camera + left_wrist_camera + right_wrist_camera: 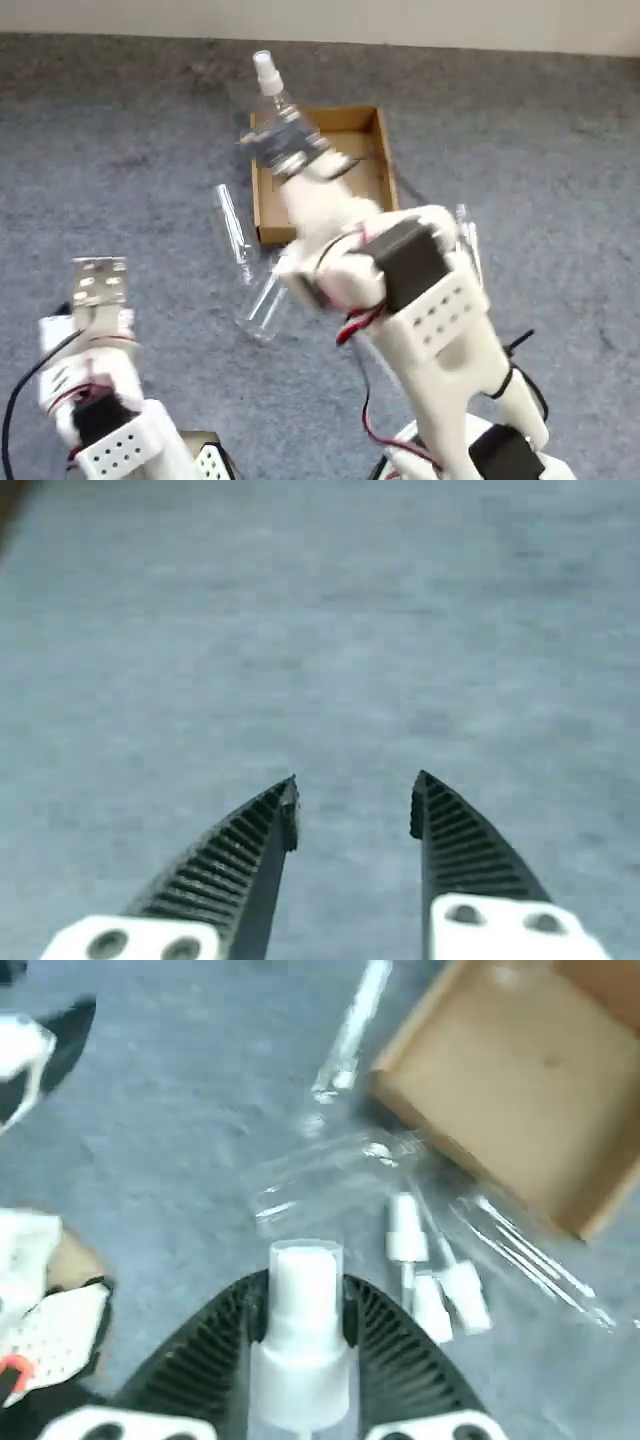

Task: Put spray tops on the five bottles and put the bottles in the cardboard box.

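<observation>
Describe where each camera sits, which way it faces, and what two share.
High view: overhead, looking down on left tool, right tool and cardboard box.
Left wrist view: on the left wrist, facing grey carpet past the open left tool.
Right wrist view: on the right wrist, facing spray tops past the right tool, shut on a spray top.
Shared with high view: cardboard box, bottle.

The box [365, 160]: 5 o'clock corner hidden behind the right arm [430, 320]; in the right wrist view the frame edge cuts off one side. Held spray top — white cap in plain view between the right fingers [303, 1285], lower end cut off. The loose bottles [330, 1180] beside the box blur together; count cannot be told. The left arm [120, 440]: base cut off at 6 o'clock.
</observation>
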`<state>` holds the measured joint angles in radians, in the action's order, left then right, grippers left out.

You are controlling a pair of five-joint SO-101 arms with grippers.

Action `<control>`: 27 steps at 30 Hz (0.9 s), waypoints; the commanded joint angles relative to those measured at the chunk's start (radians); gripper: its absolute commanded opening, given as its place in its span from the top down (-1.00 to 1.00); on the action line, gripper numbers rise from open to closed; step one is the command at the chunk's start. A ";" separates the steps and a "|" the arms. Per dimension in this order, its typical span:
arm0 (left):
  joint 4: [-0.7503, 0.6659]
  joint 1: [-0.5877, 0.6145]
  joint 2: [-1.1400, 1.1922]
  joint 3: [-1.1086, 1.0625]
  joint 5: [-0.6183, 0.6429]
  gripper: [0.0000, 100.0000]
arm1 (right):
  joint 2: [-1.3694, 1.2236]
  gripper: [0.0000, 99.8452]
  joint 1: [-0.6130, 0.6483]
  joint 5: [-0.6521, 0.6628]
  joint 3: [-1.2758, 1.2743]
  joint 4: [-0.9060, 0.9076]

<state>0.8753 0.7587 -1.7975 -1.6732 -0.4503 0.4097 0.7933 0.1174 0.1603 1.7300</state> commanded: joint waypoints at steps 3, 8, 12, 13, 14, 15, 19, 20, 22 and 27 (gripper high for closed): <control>-0.091 0.168 0.021 0.107 -0.146 0.66 | -0.007 0.99 0.157 -0.011 -0.076 -0.124; 0.069 0.163 0.022 0.272 -0.146 0.66 | -0.151 0.99 0.185 -0.011 -0.096 -0.302; 0.184 0.171 0.030 0.410 -0.147 0.66 | -0.285 0.99 0.185 -0.012 -0.096 -0.479; 0.195 0.174 0.051 0.444 -0.147 0.66 | -0.312 0.99 0.186 -0.012 -0.096 -0.512; 0.201 0.188 0.088 0.483 -0.147 0.66 | -0.340 0.99 0.186 -0.012 -0.096 -0.545; 0.201 0.205 0.142 0.524 -0.147 0.66 | -0.364 0.99 0.186 -0.012 -0.096 -0.582; 0.204 0.272 0.483 0.769 -0.149 0.66 | -0.456 0.99 0.199 -0.014 -0.096 -0.690; 0.206 0.288 0.581 0.839 -0.149 0.66 | -0.476 0.99 0.209 -0.014 -0.096 -0.702; 0.207 0.317 0.782 0.980 -0.147 0.66 | -0.513 0.99 0.225 -0.014 -0.096 -0.716; 0.209 0.367 1.167 1.221 -0.146 0.66 | -0.572 0.99 0.237 -0.015 -0.096 -0.769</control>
<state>1.0825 1.1024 -0.8508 -0.6130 -0.5900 -0.1657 1.0173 0.1158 0.0575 1.0073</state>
